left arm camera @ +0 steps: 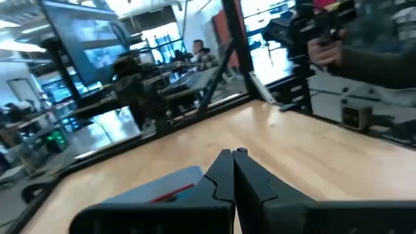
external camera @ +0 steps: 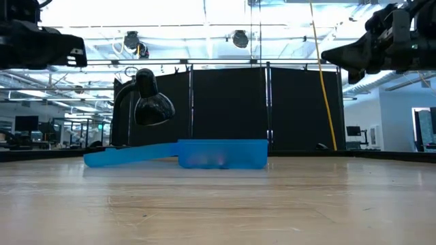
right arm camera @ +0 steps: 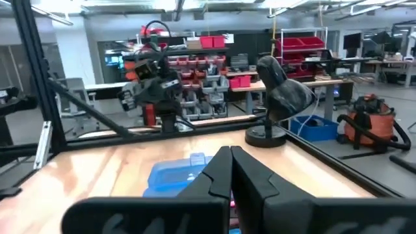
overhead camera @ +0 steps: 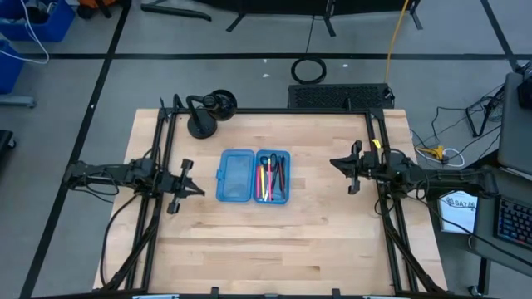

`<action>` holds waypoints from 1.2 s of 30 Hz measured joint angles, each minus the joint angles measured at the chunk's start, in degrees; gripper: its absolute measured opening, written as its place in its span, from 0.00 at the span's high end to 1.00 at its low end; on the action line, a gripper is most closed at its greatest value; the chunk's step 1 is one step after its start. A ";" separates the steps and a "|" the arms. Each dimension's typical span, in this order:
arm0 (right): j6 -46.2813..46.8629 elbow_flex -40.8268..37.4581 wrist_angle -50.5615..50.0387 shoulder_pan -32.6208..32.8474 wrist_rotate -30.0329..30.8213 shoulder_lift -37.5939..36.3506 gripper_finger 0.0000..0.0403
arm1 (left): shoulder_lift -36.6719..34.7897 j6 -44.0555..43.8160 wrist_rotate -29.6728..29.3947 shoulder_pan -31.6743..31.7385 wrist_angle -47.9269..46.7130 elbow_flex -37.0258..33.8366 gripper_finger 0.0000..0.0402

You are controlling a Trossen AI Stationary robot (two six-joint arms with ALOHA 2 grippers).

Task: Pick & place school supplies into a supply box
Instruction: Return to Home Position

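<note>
From above, the translucent blue plastic hinged case [overhead camera: 236,176] lies open in the middle of the light wooden table [overhead camera: 274,241]. Its left half is bare, and the right half holds a bunch of thin pens and pencils [overhead camera: 270,178] in pink, yellow, red and black. The left gripper [overhead camera: 199,190] hangs to the left of the case and the right gripper [overhead camera: 335,162] to the right, both well apart from it and pointing in toward it. A black desk lamp with a round base [overhead camera: 202,126] sits at the far left corner. At table level both grippers hang high above the table, left gripper [external camera: 75,51] on one side and right gripper [external camera: 334,54] on the other, with the case [external camera: 223,153] flat between them. On the left wrist cam the left gripper [left arm camera: 232,159] has its fingers pressed together with nothing in them, and a corner of the case [left arm camera: 172,185] shows past them. Right wrist cam is the same deal: the right gripper [right arm camera: 229,156] is closed up and empty, with the case [right arm camera: 175,175] and lamp [right arm camera: 279,97] beyond.
</note>
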 joint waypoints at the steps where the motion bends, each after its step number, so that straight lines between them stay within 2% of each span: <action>1: -0.12 -0.02 -0.19 0.00 0.13 0.06 1.00 | 0.13 -0.43 0.14 -0.01 -0.01 0.00 1.00; 5: -1.56 -0.04 -0.19 0.00 0.11 0.06 1.00 | 0.17 -1.37 -6.19 0.03 -1.07 0.00 1.00; 8: -1.54 -0.07 0.60 0.03 1.33 0.06 1.00 | 0.17 -0.44 -6.10 0.03 -1.06 0.00 1.00; 12: -2.95 -0.11 3.51 0.43 8.24 0.04 1.00 | -0.01 -0.23 -6.81 0.03 -1.06 0.00 1.00; 17: -5.92 -0.11 6.38 2.65 8.36 -0.12 1.00 | -0.24 1.26 -9.51 -1.07 -1.48 0.00 1.00; 24: -9.05 -0.13 7.92 6.29 7.23 -1.51 1.00 | -1.91 3.10 -8.24 -2.89 -1.05 0.00 1.00; 36: -8.14 -0.13 5.50 6.49 7.23 -1.60 1.00 | -1.88 0.91 -7.67 -2.87 -0.94 -0.02 1.00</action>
